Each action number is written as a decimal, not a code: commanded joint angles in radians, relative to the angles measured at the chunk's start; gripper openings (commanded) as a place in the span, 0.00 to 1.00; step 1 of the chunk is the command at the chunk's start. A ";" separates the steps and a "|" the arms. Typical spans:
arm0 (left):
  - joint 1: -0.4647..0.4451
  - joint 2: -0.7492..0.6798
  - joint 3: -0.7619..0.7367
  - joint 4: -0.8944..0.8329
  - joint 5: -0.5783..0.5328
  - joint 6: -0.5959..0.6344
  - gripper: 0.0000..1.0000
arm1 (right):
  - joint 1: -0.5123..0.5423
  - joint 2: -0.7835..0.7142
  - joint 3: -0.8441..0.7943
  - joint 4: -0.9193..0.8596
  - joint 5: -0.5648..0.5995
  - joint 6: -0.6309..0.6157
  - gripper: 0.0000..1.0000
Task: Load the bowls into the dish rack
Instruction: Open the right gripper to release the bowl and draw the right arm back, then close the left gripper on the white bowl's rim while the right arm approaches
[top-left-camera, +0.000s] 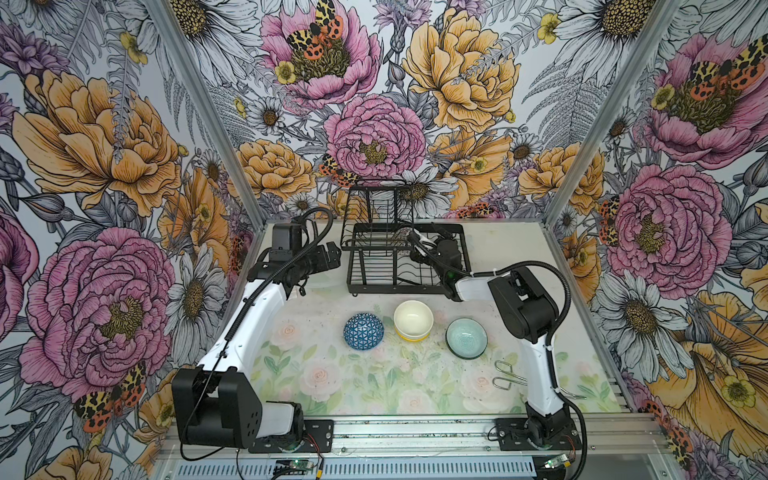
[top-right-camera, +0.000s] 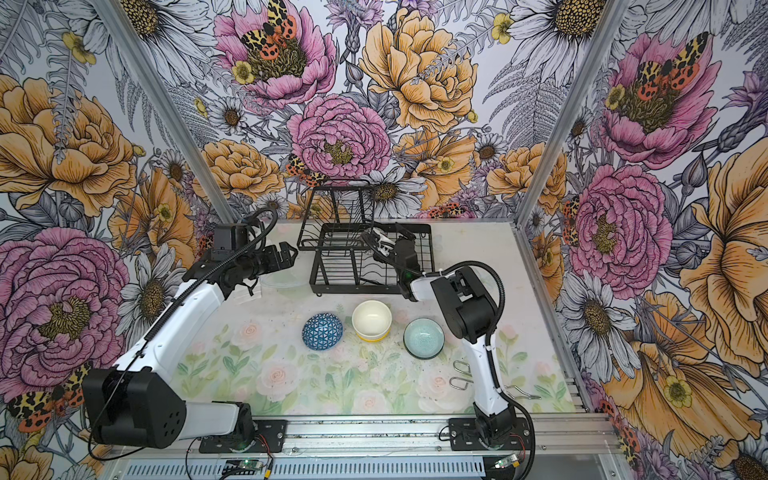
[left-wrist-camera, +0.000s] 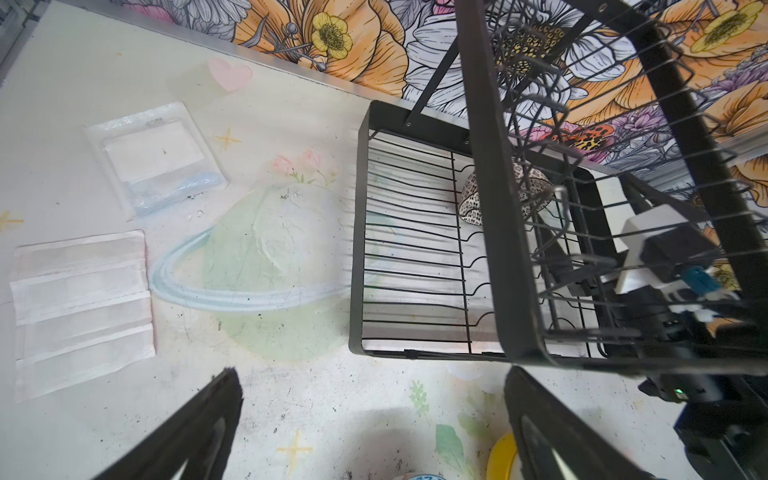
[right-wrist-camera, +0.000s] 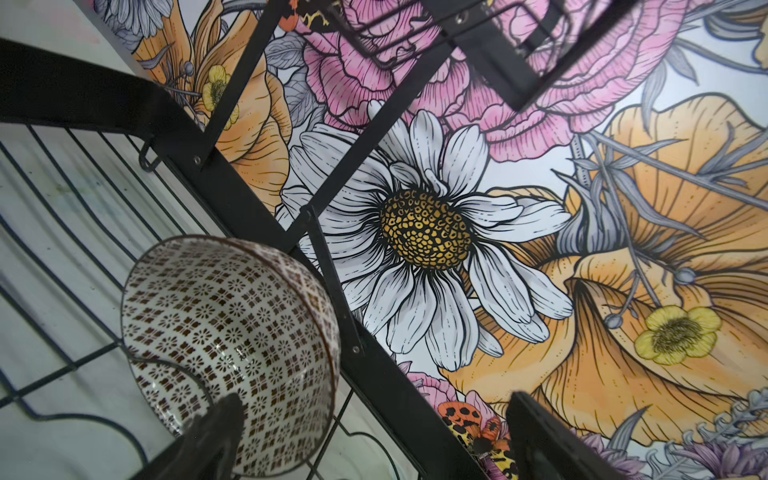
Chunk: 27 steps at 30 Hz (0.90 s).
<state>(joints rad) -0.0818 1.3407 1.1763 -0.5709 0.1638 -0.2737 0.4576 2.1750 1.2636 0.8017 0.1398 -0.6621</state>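
Black-and-white mosaic bowl (right-wrist-camera: 232, 345) in the black wire dish rack (top-left-camera: 374, 286), beside our right gripper (top-left-camera: 413, 248), jaws apart; our left gripper (top-left-camera: 332, 258), likewise apart, is nearer the blue triangle-patterned bowl (top-left-camera: 363, 331).

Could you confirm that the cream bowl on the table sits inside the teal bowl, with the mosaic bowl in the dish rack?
Not quite: in both top views the cream bowl sits inside the yellow bowl; the teal bowl stands apart. The mosaic bowl is in the dish rack.
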 joint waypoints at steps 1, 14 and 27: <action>0.013 -0.040 -0.020 0.022 -0.042 -0.028 0.99 | 0.018 -0.106 -0.055 0.012 0.009 0.088 1.00; 0.045 -0.103 -0.018 -0.057 -0.121 -0.028 0.99 | 0.028 -0.512 -0.276 -0.302 0.154 0.362 0.99; -0.180 -0.199 0.000 -0.264 -0.196 0.010 0.99 | 0.076 -0.930 -0.268 -1.044 0.133 0.857 0.99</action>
<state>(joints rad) -0.1978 1.1477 1.1633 -0.7574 0.0154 -0.2798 0.5278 1.2911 0.9955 -0.0135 0.2878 -0.0051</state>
